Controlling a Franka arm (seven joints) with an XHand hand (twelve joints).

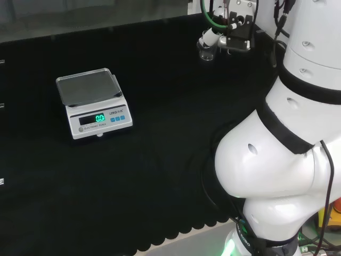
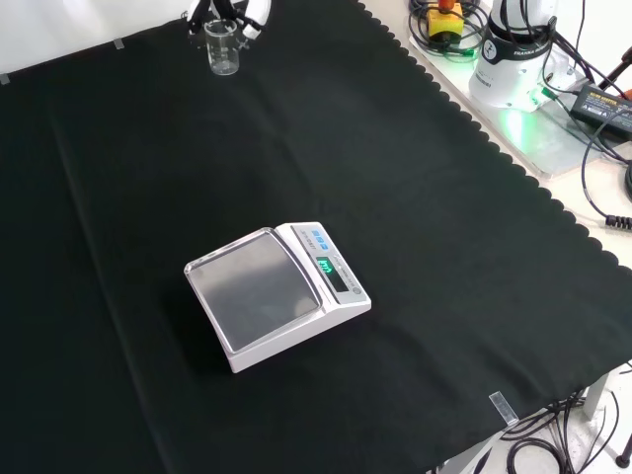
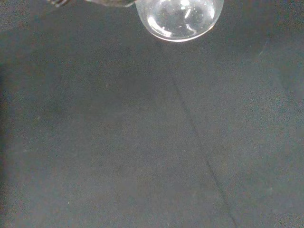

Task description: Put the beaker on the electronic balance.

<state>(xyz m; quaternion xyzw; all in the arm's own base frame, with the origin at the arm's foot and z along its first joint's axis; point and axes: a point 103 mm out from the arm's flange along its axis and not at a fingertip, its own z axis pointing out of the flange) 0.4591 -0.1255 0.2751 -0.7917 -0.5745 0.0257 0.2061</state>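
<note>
The hand is at the far top edge of the front view, directly above and around the beaker. In the head view the hand sits left of the arm's white links, with the beaker just below it. Its fingers flank the beaker's rim on both sides; whether they clamp the glass cannot be told.

The beaker is clear and upright; whether it rests on the black cloth cannot be told. The wrist view shows its round base with the cloth as backdrop.

The electronic balance stands well apart from the beaker, near the middle of the front view. Its grey pan is bare and its display is lit green. The cloth between beaker and balance carries no items.
</note>
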